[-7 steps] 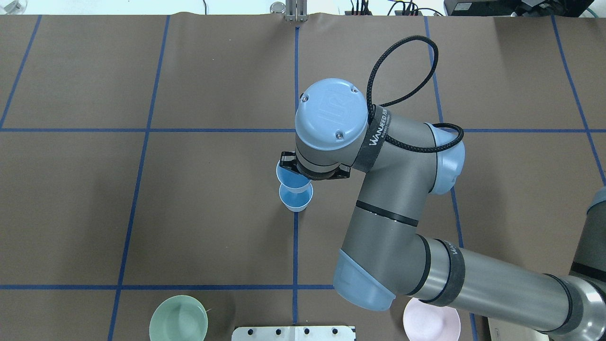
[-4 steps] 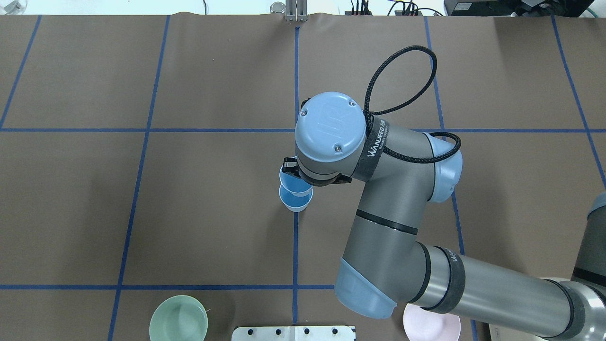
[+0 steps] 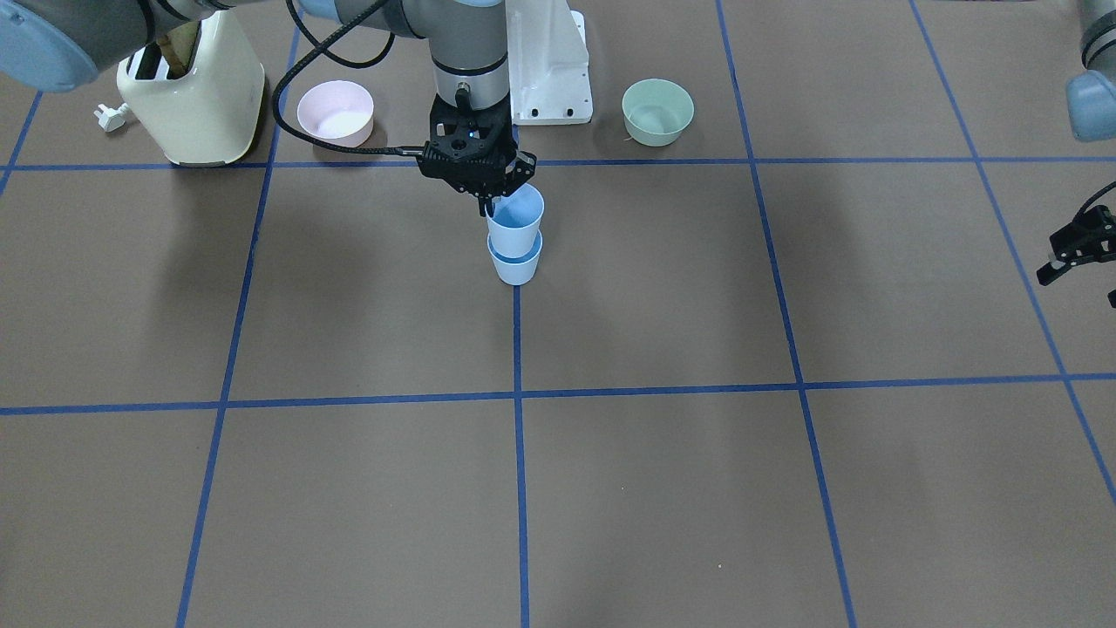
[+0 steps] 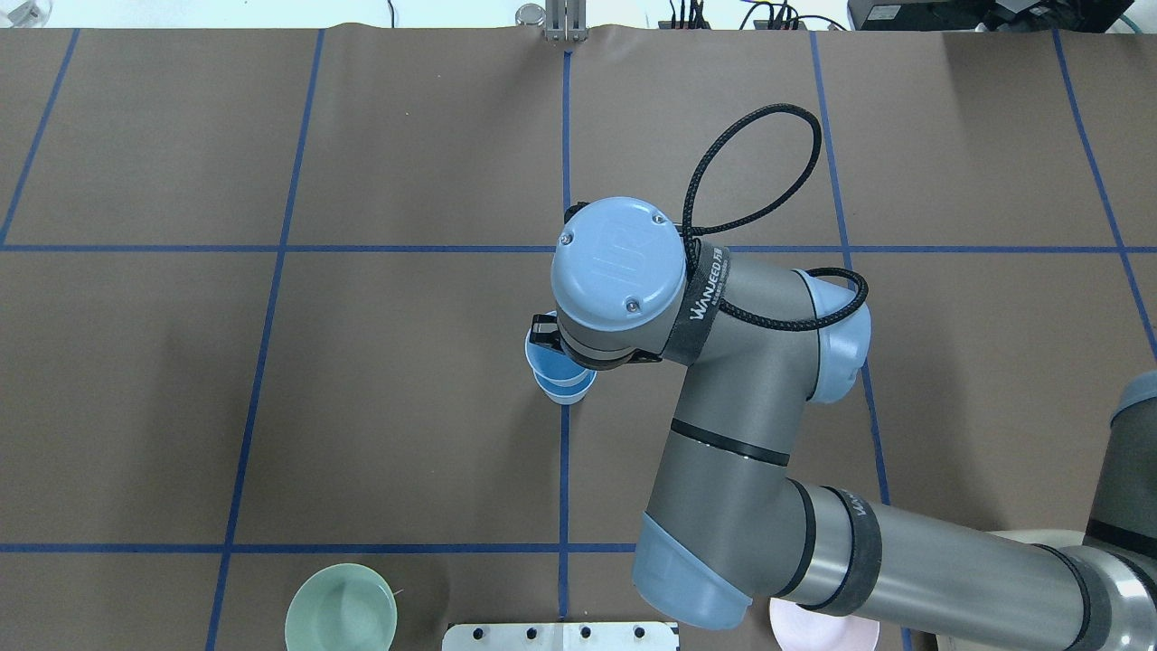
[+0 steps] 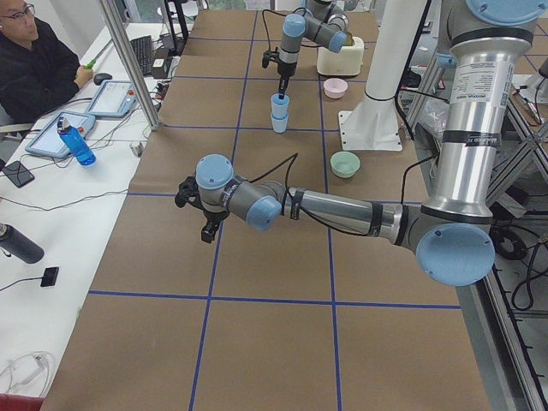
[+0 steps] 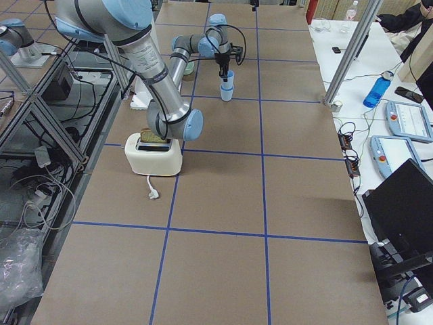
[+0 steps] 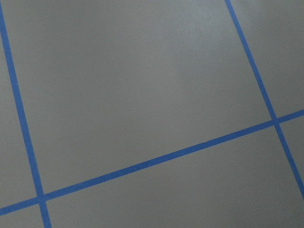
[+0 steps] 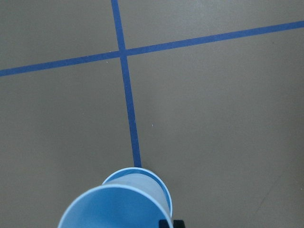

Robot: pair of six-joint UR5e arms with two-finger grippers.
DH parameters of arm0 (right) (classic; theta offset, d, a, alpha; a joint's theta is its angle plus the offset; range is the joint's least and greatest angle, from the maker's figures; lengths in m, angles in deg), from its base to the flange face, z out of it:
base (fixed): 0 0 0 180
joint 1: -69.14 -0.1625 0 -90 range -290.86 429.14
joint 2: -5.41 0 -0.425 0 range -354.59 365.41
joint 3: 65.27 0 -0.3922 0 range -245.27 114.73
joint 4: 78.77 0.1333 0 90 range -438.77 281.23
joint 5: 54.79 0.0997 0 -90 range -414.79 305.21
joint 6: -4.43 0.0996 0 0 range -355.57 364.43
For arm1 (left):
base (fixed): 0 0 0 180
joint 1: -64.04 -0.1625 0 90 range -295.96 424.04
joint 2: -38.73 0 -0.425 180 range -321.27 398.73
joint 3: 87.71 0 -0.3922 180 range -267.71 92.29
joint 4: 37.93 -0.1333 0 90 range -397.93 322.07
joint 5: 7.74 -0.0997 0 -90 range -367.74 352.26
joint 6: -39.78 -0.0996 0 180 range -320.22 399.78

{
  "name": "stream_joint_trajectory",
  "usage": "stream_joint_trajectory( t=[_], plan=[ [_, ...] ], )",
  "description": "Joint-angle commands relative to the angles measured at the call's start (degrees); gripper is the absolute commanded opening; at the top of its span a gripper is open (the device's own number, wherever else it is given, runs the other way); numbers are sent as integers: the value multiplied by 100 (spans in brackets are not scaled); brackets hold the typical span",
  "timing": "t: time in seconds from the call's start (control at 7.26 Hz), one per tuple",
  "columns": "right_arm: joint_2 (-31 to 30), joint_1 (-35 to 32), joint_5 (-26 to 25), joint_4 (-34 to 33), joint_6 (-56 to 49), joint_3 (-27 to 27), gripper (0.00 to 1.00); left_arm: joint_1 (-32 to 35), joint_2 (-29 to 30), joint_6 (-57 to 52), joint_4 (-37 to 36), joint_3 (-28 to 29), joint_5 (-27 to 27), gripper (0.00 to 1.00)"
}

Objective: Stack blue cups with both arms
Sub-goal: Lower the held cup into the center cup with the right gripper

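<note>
Pinches the upper blue cup point(image 3: 516, 220) at its rim with the right gripper point(image 3: 485, 208), fingers drawn nearly together on the cup wall, on the side nearer the pink bowl point(image 3: 336, 112). From the right wrist camera, only two dark fingertips point(image 8: 165, 223) at the bottom edge, just beside that cup's mouth. Holds the cup upright, mouth up, base sunk into the mouth of the lower blue cup point(image 3: 516, 266); fully seated or not, cannot tell. Lower cup upright on the brown table point(image 3: 349, 296), right on a blue tape line point(image 3: 518, 331), about midway between two crossing lines. Reaches there with the right arm point(image 4: 750, 425) from the overhead view's lower right, forearm low across the table, elbow bent, wrist turned straight down over the stack and hiding part of it from above. Holds the left gripper point(image 3: 1074, 249) well apart from the cups, at the front view's right edge, fingers spread wide with nothing between them. Stretches the left arm point(image 5: 342, 205) long and low, nearly level, gripper tipped down over bare table. Near the robot's base: the pink bowl, a pale green bowl point(image 3: 658, 111), a cream toaster point(image 3: 192, 96).
</note>
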Motion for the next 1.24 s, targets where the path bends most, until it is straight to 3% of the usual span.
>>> stream_joint_trajectory(
  t=[0.0, 0.55, 0.69, 0.96, 1.1],
  plan=[
    [10, 37, -5, 9, 58, 2, 0, -4, 3, 0, 4, 4, 0, 98],
    [-33, 54, -48, 27, -38, 19, 0, -4, 3, 9, 4, 4, 0, 98],
    [-16, 54, -14, 35, -99, 37, 22, -4, 12, 9, 4, 4, 0, 98],
    [-16, 54, -40, 44, -144, 115, 91, -4, 12, 9, 4, 4, 0, 98],
    [-25, 45, -31, 35, -153, 142, 100, -4, 12, 9, 4, 4, 0, 98]
  ],
)
